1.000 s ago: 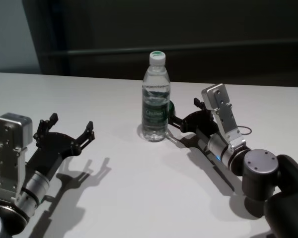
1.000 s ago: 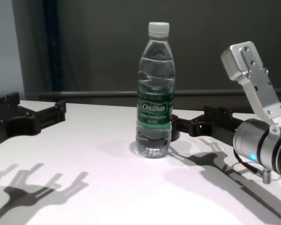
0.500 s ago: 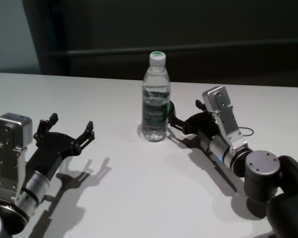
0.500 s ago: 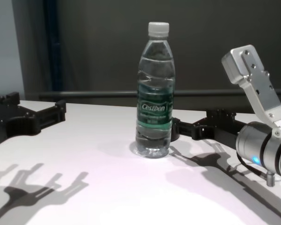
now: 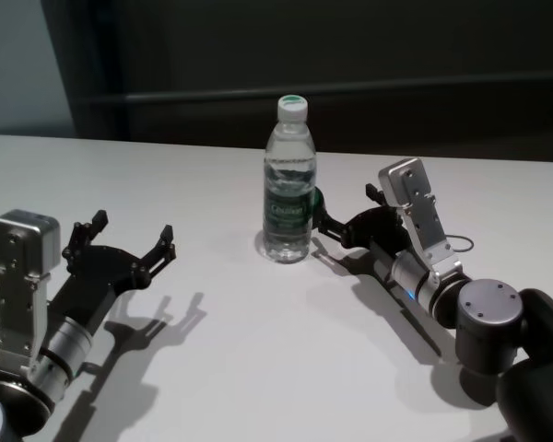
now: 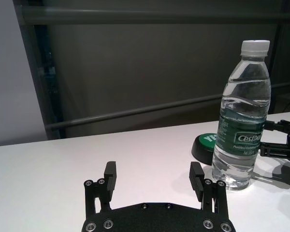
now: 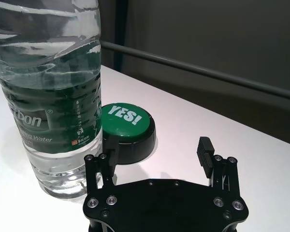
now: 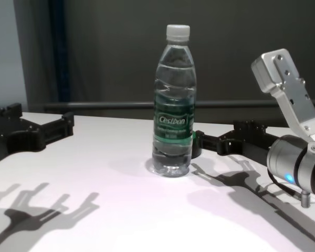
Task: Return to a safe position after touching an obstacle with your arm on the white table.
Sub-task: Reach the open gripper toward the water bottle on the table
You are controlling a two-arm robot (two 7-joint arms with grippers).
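The obstacle, a clear water bottle [image 5: 288, 184] with a white cap and a green label, stands upright on the white table [image 5: 258, 368]. It also shows as the bottle [image 8: 174, 105] in the chest view and as the bottle [image 7: 48, 96] in the right wrist view. My right gripper [image 5: 344, 210] lies low over the table just right of it, open and empty. In the right wrist view one fingertip [image 7: 111, 142] is very close to the bottle's side; I cannot tell whether they touch. My left gripper [image 5: 133, 226] hovers open and empty at the near left, well away from the bottle [image 6: 241, 130].
A black dome with a green "YES!" top [image 7: 125, 118] sits on the table just behind and right of the bottle, ahead of the right gripper's fingers. A dark rail and wall run behind the table's far edge.
My right arm has slid a little to the right, drawing its gripper slightly away from the bottle. The bottle and the left arm have not moved.
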